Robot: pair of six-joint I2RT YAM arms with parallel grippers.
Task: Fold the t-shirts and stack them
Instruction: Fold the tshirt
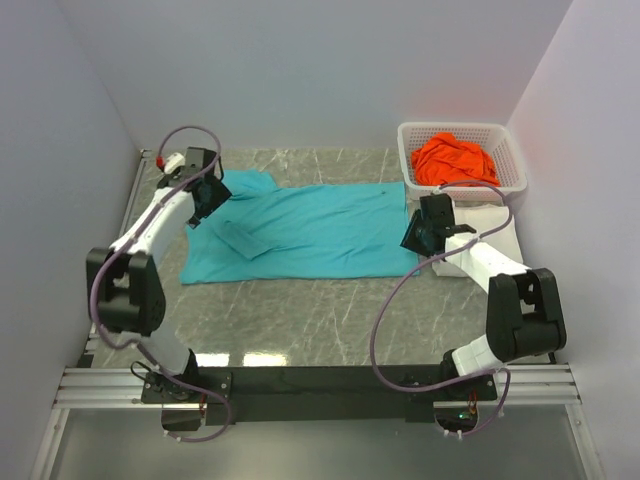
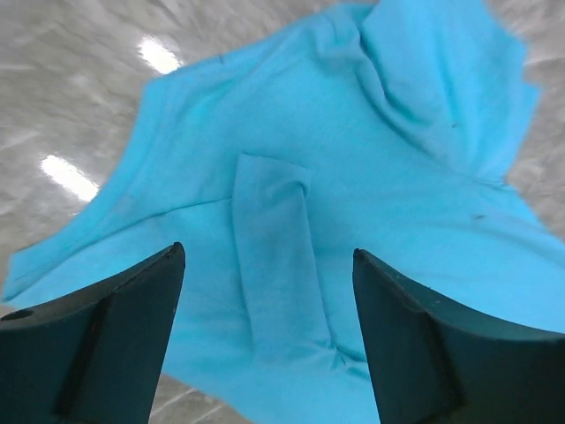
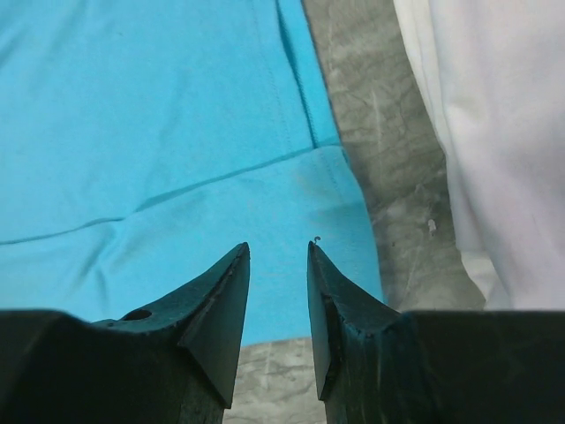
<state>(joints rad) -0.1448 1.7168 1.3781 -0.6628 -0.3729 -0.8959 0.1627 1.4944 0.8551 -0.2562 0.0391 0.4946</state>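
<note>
Top external: teal t-shirt (image 1: 310, 230) lies spread; left gripper (image 2: 267, 254) gapes over its sleeve end, right gripper (image 3: 276, 247) barely parted over its hem.

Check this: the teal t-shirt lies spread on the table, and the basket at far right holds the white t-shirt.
Not quite: the basket holds the orange t-shirt, as the top external view shows. The teal t-shirt does lie spread on the table.
</note>
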